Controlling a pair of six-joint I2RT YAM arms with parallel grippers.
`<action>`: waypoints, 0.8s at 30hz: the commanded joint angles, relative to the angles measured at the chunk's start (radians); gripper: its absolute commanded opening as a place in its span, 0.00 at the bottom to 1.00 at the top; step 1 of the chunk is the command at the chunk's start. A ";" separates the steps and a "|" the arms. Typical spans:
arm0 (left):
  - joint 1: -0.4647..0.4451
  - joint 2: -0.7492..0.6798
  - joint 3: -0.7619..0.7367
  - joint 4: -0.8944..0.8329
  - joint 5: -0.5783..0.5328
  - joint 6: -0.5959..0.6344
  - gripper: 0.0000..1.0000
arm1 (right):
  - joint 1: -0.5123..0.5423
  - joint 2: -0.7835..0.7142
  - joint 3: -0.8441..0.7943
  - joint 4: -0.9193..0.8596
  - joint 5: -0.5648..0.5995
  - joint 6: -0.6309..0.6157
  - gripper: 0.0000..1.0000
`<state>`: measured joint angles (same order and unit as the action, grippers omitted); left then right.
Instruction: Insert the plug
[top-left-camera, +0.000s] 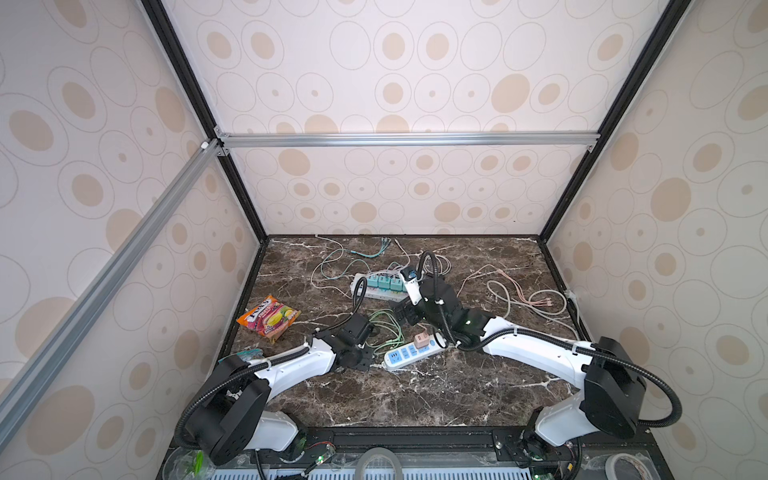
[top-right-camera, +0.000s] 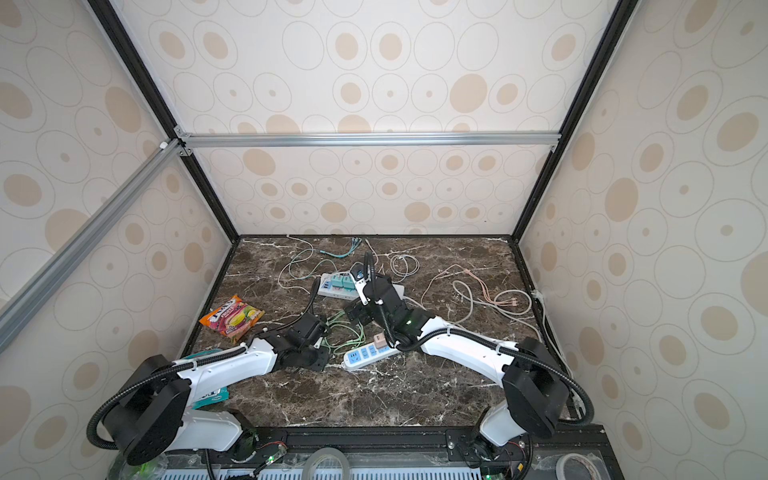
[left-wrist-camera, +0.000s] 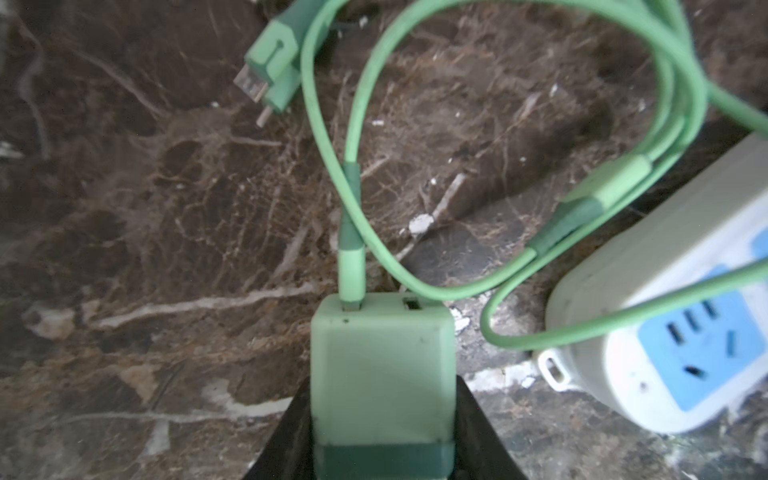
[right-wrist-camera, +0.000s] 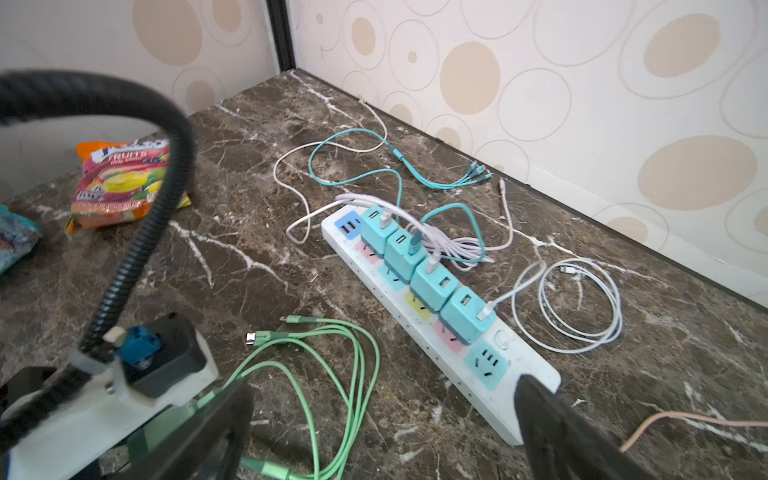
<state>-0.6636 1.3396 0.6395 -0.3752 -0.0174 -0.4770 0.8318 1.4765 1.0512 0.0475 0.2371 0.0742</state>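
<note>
In both top views the blue-faced power strip (top-left-camera: 409, 353) (top-right-camera: 370, 353) lies between the two arms' ends.

In the left wrist view, the left gripper (left-wrist-camera: 382, 380) clamps the green charger (left-wrist-camera: 380, 345) by its sides. The blue-faced power strip lies just beside the fingers.

In the right wrist view, the right gripper (right-wrist-camera: 384, 382) is spread wide and holds nothing. The long power strip (right-wrist-camera: 532, 374) ends near one fingertip.

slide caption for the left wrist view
A pale green charger block gripped by the left gripper, its green cable plugged in, beside a white power strip on the brown marble tabletop.
</note>
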 joint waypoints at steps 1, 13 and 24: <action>-0.005 -0.058 0.017 0.010 -0.054 0.035 0.00 | -0.049 -0.040 0.039 -0.106 -0.072 0.099 0.99; -0.013 -0.168 0.061 0.202 -0.041 0.132 0.00 | -0.126 -0.043 0.154 -0.296 -0.274 0.125 0.96; -0.014 -0.217 0.039 0.455 -0.080 0.451 0.00 | -0.204 0.062 0.376 -0.654 -0.503 0.100 0.89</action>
<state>-0.6697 1.1614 0.6594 -0.0521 -0.0937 -0.1787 0.6239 1.5024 1.3758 -0.4519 -0.1894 0.1749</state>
